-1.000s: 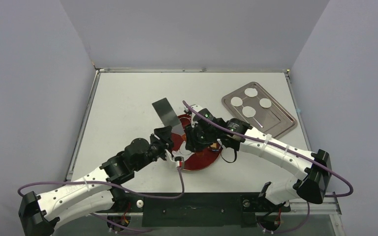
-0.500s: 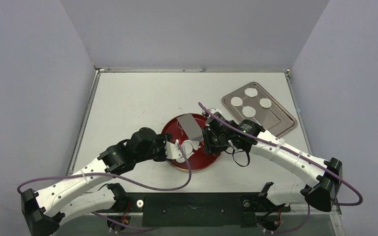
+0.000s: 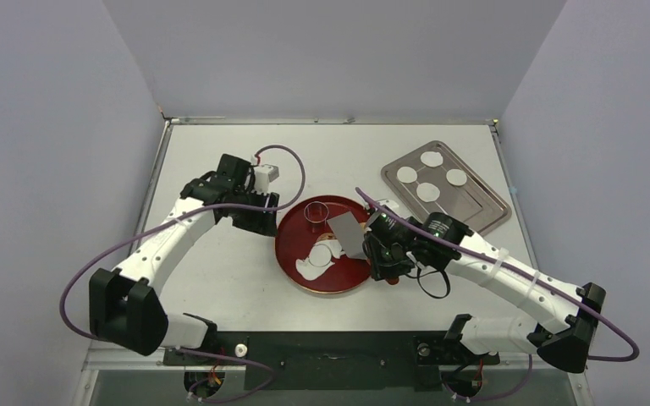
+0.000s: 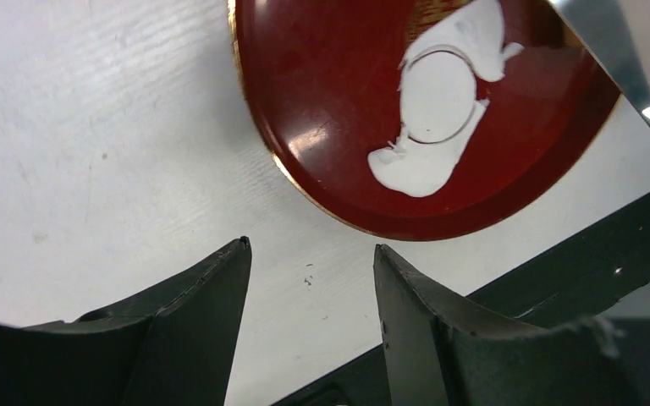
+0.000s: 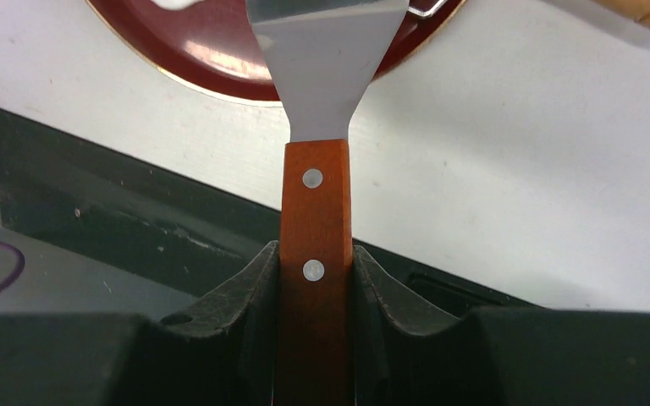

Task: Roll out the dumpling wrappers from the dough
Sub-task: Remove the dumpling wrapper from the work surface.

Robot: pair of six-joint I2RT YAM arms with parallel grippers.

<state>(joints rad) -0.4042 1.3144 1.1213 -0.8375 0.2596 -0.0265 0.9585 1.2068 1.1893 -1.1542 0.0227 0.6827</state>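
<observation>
- Top external: four dumpling wrappers [image 3: 427, 192] are laid on the metal tray [image 3: 482, 211] toward the table's [image 3: 212, 279] far right corner. The dough [image 3: 315, 264] is spread as a ragged sheet on the red plate [image 3: 292, 241] mid-table, with a ring cutter [image 3: 316, 210] at the plate's far rim. The task is judged partly done.
- Left wrist: the left gripper [image 4: 311, 247] is held apart and empty over bare table off the plate's left rim. One round disc [image 4: 436, 106] is scored in the dough and not yet lifted out.
- Right wrist: the right gripper [image 5: 315, 254] is clamped on the spatula's [image 5: 322, 59] wooden handle, and the blade reaches over the plate. Open room is noted along the table's left and far edges. Plate and tray are set near each other.
</observation>
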